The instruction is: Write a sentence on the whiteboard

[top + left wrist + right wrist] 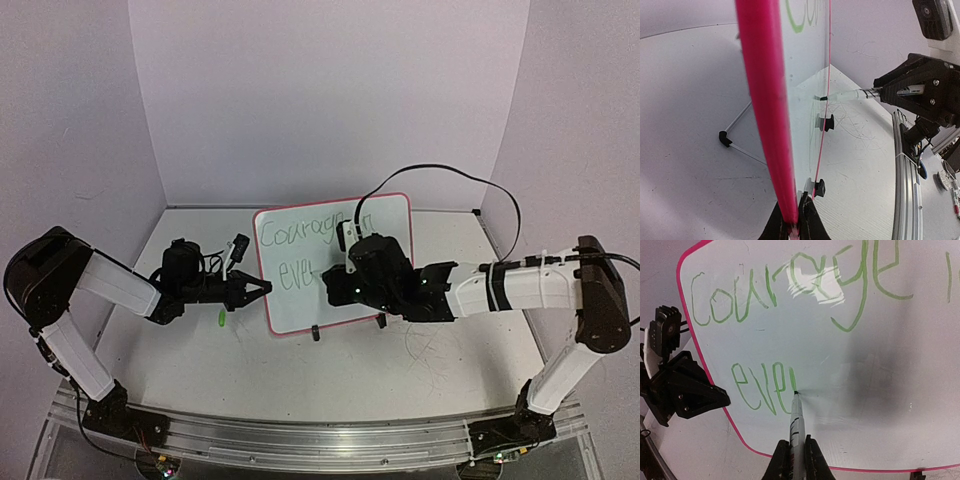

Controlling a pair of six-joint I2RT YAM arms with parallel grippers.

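- The walls (330, 90): plain pale lilac panels closing the far edge and both sides.
- The table (200, 380): white top, with faint grey scribble marks (430, 350) on its right part.
- The whiteboard (295, 312): glossy white, with rounded corners and a pink-red rim. It stands propped mid-table toward the far side, between the two arms. The left wrist view meets it edge-on, so its face is only a narrow sliver there.
- The right gripper (330, 285): in front of the board, where it hides part of the top line from above. Its fingers are clamped on a marker (796, 422) whose tip touches the board.
- The left gripper (792, 227): pinching the board's left rim.
- The sentence (790, 295): thin green handwriting. The top line reads "Courage", then one stroke cut off at the frame's right edge. The lower line reads "eve" plus one upright stroke at the marker tip.
- The clip feet (827, 122): two, black, on the bottom edge.
- A small green object (221, 318): on the table near the left gripper, too small to identify.
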